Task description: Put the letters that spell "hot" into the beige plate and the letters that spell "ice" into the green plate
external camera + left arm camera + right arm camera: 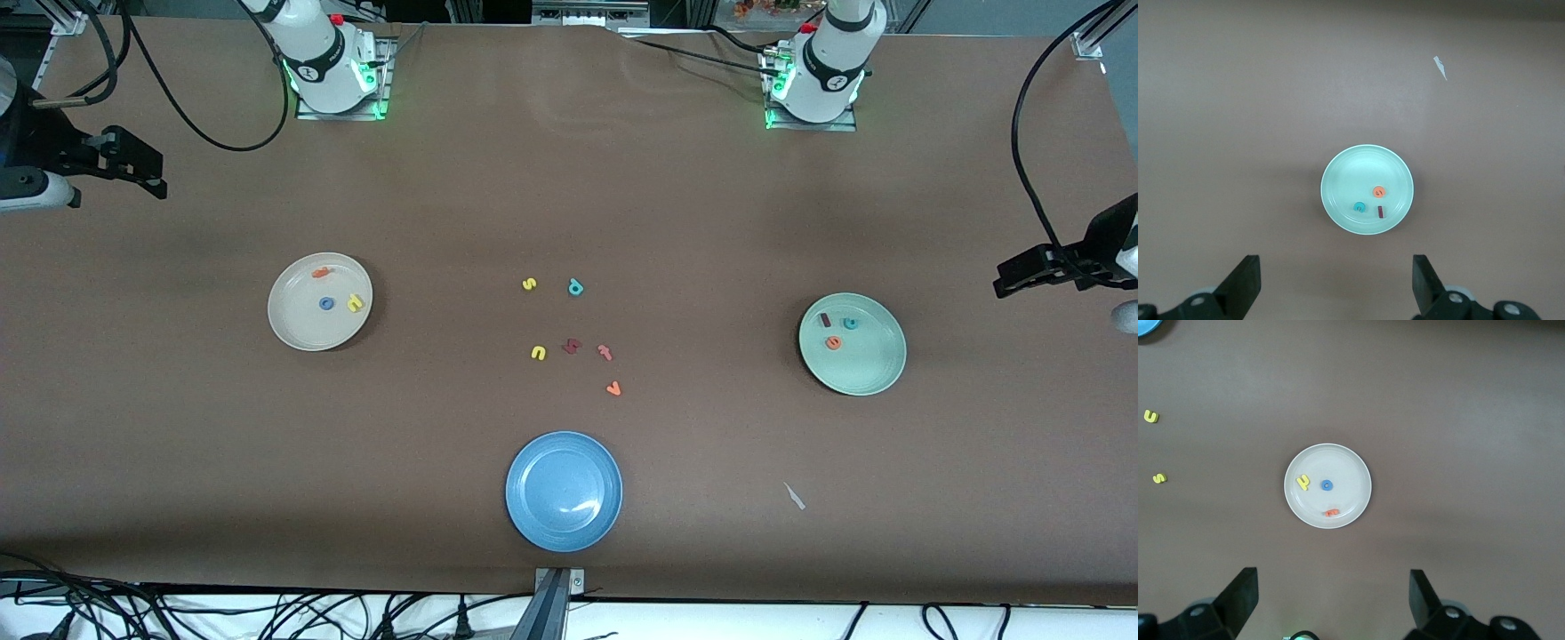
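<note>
Blue plate [564, 491] nearest; left gripper [1337, 283] and right gripper [1333, 600] aloft, jaws wide, empty.

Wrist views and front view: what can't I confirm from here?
- Both grippers: cut off by the front view's side edges.
- Leftover letters beside the yellow "s": outside the left wrist view, mostly outside the right.
- Dark red letter: too small to read.
- Pale scrap: unidentifiable.

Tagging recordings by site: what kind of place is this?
Most likely a robotics lab bench, not a home or kitchen. Two white arm bases are bolted to a table under a brown cover, loose cables hang along its edge, and only small foam letters, round plates and a pale scrap lie on it.
</note>
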{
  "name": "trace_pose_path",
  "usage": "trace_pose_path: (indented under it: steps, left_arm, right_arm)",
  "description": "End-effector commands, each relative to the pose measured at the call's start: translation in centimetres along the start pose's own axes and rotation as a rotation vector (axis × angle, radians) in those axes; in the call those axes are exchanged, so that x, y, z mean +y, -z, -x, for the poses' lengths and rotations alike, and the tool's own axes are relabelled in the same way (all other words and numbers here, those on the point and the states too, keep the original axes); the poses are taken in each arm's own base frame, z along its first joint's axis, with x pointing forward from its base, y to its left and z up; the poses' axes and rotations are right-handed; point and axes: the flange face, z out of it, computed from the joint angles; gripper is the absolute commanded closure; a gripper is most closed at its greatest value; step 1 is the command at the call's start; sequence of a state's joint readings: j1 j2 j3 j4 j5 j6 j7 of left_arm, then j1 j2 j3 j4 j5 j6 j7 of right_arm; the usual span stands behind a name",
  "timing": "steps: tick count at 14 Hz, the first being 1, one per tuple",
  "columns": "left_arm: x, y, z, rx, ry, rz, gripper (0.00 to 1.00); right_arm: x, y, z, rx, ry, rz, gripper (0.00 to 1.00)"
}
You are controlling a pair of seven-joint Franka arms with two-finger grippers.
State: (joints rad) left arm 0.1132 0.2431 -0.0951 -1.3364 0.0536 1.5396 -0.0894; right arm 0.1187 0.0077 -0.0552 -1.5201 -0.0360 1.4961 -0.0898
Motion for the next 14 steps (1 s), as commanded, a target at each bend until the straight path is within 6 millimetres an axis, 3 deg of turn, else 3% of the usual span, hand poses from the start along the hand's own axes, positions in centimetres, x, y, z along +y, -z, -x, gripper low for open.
trace_pose_path:
  steps: [1, 10, 12, 14]
  left_arm:
    - [-0.1, -0.7, -0.1, -0.015, -0.004, 0.007, 0.0]
    - [-1.0, -1.0, -0.2, -0.021, -0.004, 0.006, 0.0]
    - [-1.0, -1.0, -0.2, -0.023, -0.033, 0.011, 0.0]
    - [-1.1, -1.0, -0.2, -0.023, -0.049, 0.021, 0.0]
  right_arm:
    - [-0.1, 0.6, -0.1, -0.005, -0.001, -0.037, 0.0]
    - [-0.1, 0.2, 0.6, -0.06, -0.037, -0.029, 0.0]
    - [0.7, 0.8, 0.4, -0.031, -0.057, -0.018, 0.0]
    - [3.1, 1.1, 0.6, -0.018, -0.1, -0.032, 0.0]
